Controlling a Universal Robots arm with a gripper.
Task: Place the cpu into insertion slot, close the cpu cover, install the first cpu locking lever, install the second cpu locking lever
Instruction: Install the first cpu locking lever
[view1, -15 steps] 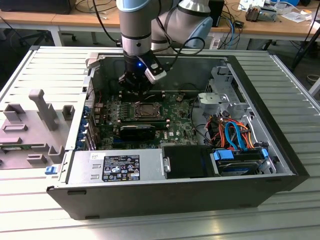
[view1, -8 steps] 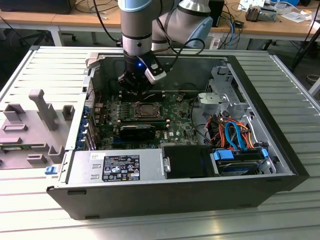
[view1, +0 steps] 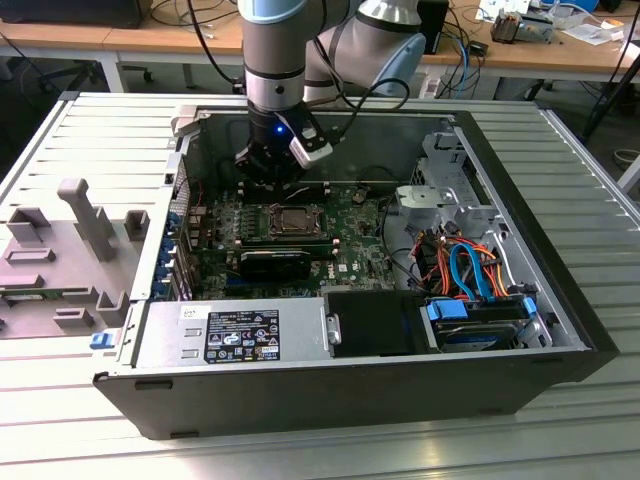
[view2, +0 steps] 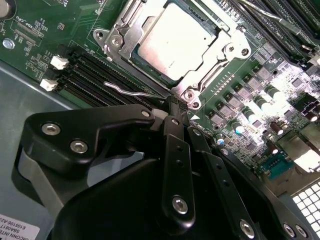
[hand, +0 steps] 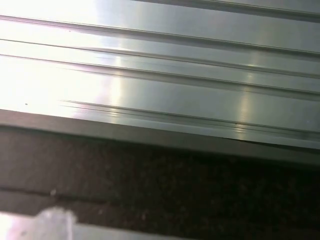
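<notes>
In the second wrist view the cpu (view2: 172, 37), a silver-grey square, lies in the insertion slot (view2: 125, 50). The cpu cover (view2: 212, 62), a silvery frame, lies flat around it. A thin wire locking lever (view2: 125, 90) lies out over the black memory slots (view2: 90, 75) beside the socket. A second wire lever (view2: 280, 19) runs along the socket's opposite side. My gripper (view2: 171, 104) has its black fingers together, tips at the socket corner where the first lever ends. In the exterior view the gripper (view1: 270, 178) hangs just behind the insertion slot (view1: 295, 220) inside the open case.
The case (view1: 300, 390) lies open on a ribbed metal table (hand: 160, 90). A power supply (view1: 235, 335) sits at the front, with a drive bay and coloured cables (view1: 470, 270) on the exterior view's right. Grey fixtures (view1: 80, 230) stand on the table at its left.
</notes>
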